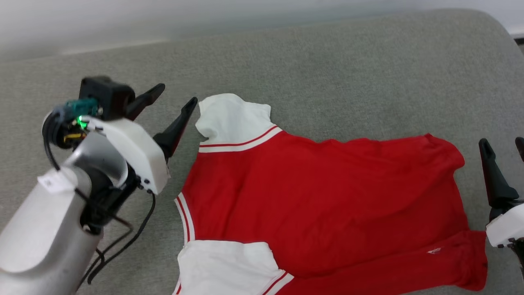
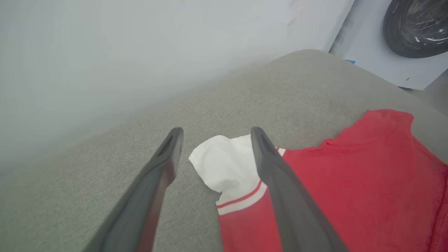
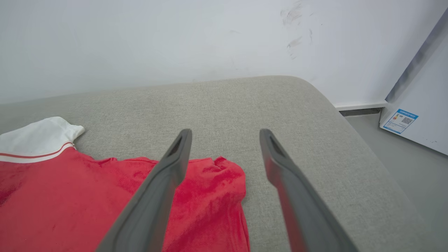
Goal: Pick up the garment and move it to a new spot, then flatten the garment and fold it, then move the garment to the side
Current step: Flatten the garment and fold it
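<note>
The garment (image 1: 319, 196), a red jersey with white short sleeves and striped trim, lies spread on the grey cushion (image 1: 327, 69), plain side up; no lettering shows. Its far white sleeve (image 1: 229, 116) points toward my left gripper (image 1: 177, 94), which is open just left of that sleeve with nothing between its fingers. In the left wrist view the sleeve (image 2: 224, 164) sits between and beyond my left gripper (image 2: 214, 133). My right gripper (image 1: 501, 143) is open beside the jersey's hem (image 1: 454, 159) at the right; in the right wrist view the right gripper (image 3: 225, 132) is above the hem corner (image 3: 224, 175).
The cushion's rounded far edge meets a pale wall (image 3: 175, 38). A white appliance with a round dark door (image 2: 416, 28) stands past the cushion's right end, a sticker (image 3: 400, 120) on its side, with grey floor (image 3: 402, 168) beside it. A near white sleeve (image 1: 225, 266) lies at the front.
</note>
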Available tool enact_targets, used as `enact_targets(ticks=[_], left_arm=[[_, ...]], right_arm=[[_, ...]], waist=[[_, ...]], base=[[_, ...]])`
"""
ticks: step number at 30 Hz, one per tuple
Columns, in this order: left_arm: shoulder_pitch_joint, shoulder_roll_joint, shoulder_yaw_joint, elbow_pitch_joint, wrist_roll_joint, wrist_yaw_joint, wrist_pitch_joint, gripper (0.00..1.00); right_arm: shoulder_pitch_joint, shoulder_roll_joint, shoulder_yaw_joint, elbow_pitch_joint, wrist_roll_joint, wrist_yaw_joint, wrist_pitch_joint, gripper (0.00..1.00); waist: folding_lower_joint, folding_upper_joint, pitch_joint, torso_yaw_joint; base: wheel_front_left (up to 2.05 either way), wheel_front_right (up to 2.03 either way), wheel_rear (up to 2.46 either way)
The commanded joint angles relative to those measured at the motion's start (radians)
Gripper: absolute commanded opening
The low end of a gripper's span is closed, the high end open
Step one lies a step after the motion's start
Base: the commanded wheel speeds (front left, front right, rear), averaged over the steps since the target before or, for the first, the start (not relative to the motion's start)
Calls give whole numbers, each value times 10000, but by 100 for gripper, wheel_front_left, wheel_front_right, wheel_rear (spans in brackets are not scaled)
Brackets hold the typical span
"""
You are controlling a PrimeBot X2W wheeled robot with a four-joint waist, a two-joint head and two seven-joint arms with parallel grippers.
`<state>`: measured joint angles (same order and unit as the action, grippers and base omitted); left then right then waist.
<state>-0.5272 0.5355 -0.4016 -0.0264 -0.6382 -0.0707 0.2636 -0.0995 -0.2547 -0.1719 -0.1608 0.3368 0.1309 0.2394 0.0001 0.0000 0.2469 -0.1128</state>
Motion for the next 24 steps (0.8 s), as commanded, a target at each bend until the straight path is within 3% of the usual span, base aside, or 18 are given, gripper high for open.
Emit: enact_targets(ticks=[1, 6, 13, 24], left_arm=[[-591, 99, -145, 237, -158, -113, 669, 100], [-2453, 396, -659, 1068, -633, -369, 3067, 100], [-3959, 746, -1365, 2498, -566, -512, 4983, 100], [-4355, 1207, -2278, 3732, 56, -559, 5440, 100]], right_arm=[[-181, 126, 68, -40, 60, -4, -197, 100], [-418, 370, 384, 77, 45, -4, -661, 100], [-710, 566, 787, 588, 95, -4, -1099, 100], [-952, 654, 1157, 1218, 228, -4, -1526, 100]], waist=[[-1, 0, 797, -551], [-1, 0, 1564, -964], [-1, 0, 2184, -1415], [-1, 0, 2488, -1756]], base=[[0, 0, 0], [0, 0, 0], [0, 0, 0], [0, 0, 0]])
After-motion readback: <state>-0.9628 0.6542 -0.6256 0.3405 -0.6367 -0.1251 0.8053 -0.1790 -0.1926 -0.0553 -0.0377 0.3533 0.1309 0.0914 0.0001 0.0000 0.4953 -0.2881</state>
